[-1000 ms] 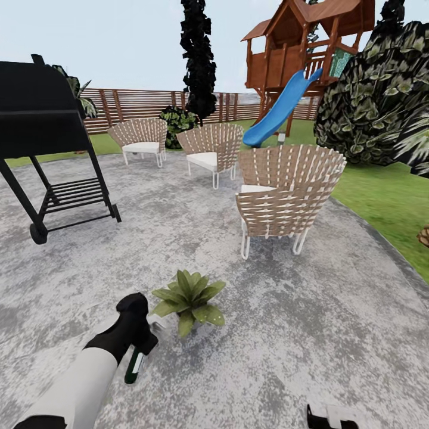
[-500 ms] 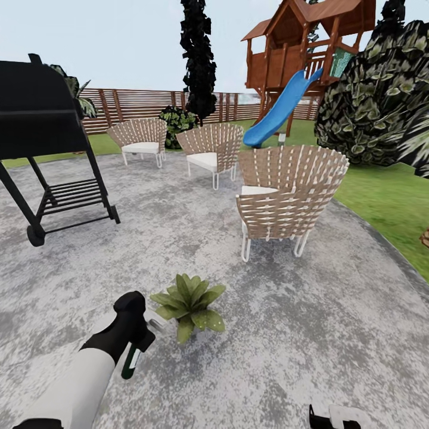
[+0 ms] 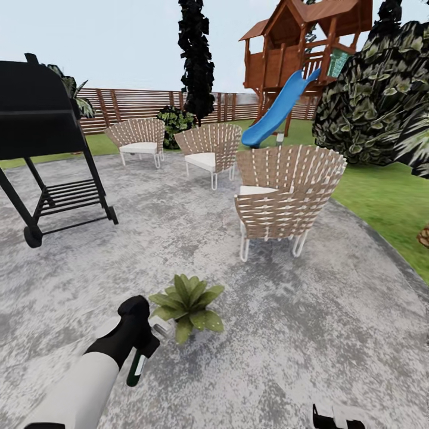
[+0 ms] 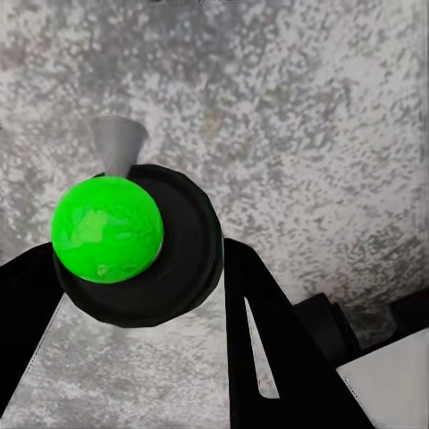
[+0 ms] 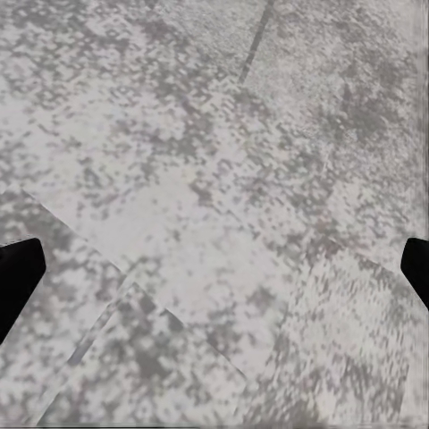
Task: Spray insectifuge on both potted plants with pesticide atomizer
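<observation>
From the head view, my left gripper (image 3: 142,345) hangs low over the grey stone patio (image 3: 286,333), clamped on the pesticide atomizer (image 3: 136,368), whose dark green body points down. Just beside it stands a potted plant (image 3: 187,301). Three woven chairs (image 3: 285,199) sit beyond, a black grill (image 3: 42,149) off to my left.

In my left wrist view, my fingers (image 4: 268,340) grip the atomizer's round dark bottle (image 4: 143,246), its pale nozzle (image 4: 116,143) poking out.

In my right wrist view, my right gripper (image 5: 214,277) is spread wide over bare stone, each fingertip (image 5: 18,277) at an opposite edge.
</observation>
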